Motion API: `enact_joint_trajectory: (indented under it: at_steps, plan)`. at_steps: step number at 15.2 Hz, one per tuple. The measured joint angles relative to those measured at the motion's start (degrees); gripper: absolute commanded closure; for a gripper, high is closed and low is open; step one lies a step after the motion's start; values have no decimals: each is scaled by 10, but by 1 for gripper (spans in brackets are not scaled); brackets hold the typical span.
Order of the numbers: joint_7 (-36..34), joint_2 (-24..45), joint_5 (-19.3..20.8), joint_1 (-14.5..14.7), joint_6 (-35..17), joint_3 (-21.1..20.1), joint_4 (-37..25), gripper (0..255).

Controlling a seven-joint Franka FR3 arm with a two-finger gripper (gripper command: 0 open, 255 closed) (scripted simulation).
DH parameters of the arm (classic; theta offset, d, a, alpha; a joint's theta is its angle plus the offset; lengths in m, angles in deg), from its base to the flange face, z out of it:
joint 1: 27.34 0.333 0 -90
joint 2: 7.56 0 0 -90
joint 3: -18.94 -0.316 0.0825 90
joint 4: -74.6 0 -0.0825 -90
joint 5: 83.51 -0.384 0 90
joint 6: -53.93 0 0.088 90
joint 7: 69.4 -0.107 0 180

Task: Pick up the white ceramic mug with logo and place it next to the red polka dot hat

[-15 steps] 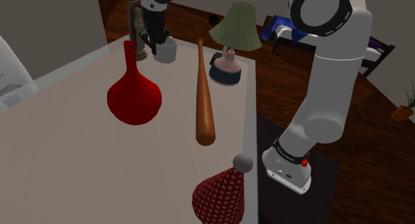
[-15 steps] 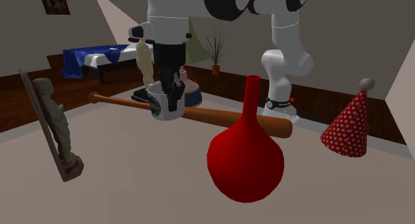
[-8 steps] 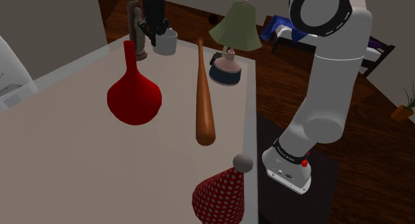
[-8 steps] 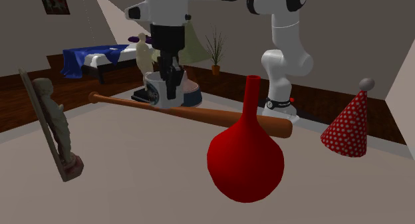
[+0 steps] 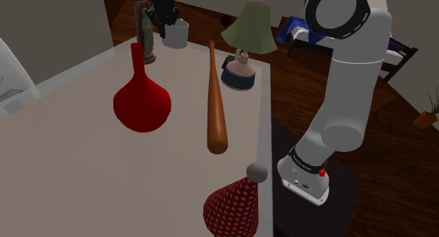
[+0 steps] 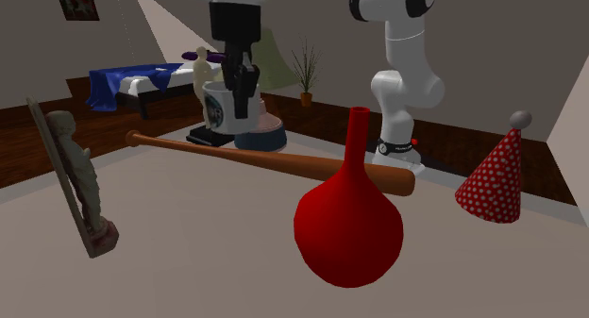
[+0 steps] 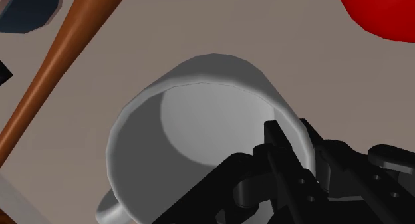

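Observation:
The white mug [image 5: 176, 35] hangs in the air above the far end of the table, lifted clear of the brown bat. My black gripper [image 5: 167, 19] is shut on its rim from above. In the second exterior view the mug [image 6: 220, 106] shows a round dark logo, and the gripper [image 6: 243, 88] clasps its wall. The wrist view looks into the mug [image 7: 193, 123], with the gripper [image 7: 292, 153] pinching one side of the rim, one finger inside. The red polka dot hat [image 5: 233, 205] with its grey pompom stands at the near table edge, far from the mug; it also stands at the second exterior view's right as the hat [image 6: 495, 177].
A red long-necked vase [image 5: 141, 96] and a brown baseball bat [image 5: 216, 98] lie between mug and hat. A lamp with a green shade [image 5: 247, 47] stands by the table's edge. A figurine [image 5: 147, 37] stands beside the mug. The table [image 5: 84, 172] is bare near the hat.
The gripper has risen straight up with the mug, which has left the table and now hangs higher above the far end of the table. Nothing else moved.

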Motion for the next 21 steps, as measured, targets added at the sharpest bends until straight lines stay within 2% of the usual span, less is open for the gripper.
enact_joint_trajectory:
  at_steps: [11, 17, 20, 21]
  plan:
    - [5, 45, 6, 10, 112, 0, -157, 255]
    - [10, 98, 13, 21, 192, 2, -291, 255]
    - [-9, 56, 10, 30, 176, -3, -230, 255]
    - [-20, 21, 7, 31, 153, -7, -171, 255]
